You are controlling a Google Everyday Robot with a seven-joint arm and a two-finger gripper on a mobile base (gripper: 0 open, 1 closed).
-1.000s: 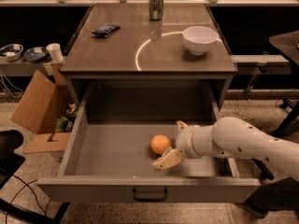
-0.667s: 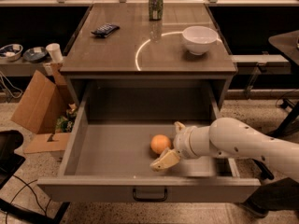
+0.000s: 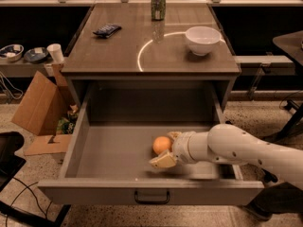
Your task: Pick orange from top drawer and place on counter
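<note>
Orange (image 3: 161, 144) sits on the floor of the open drawer (image 3: 94, 160), touching the gripper (image 3: 165, 154), which is down inside the drawer at the end of the white arm (image 3: 246, 152) reaching in from the right. The fruit lies just on the gripper's far-left side, right up against it. The gripper is still open but closing, not yet clamped on the fruit.

Over the last second the gripper has shifted slightly and begun to close at the fruit, and the orange has not rolled or lifted. That reads as the grasp being made, not a reach or a carry, so the task is at its first half.

Well beyond the gripper and above it, the table (image 3: 123, 56) has bare room in its middle. A white bowl (image 3: 202, 39) stands there on the right, a green can (image 3: 158, 4) at the far edge and a dark flat object (image 3: 107, 30) on the left.
</note>
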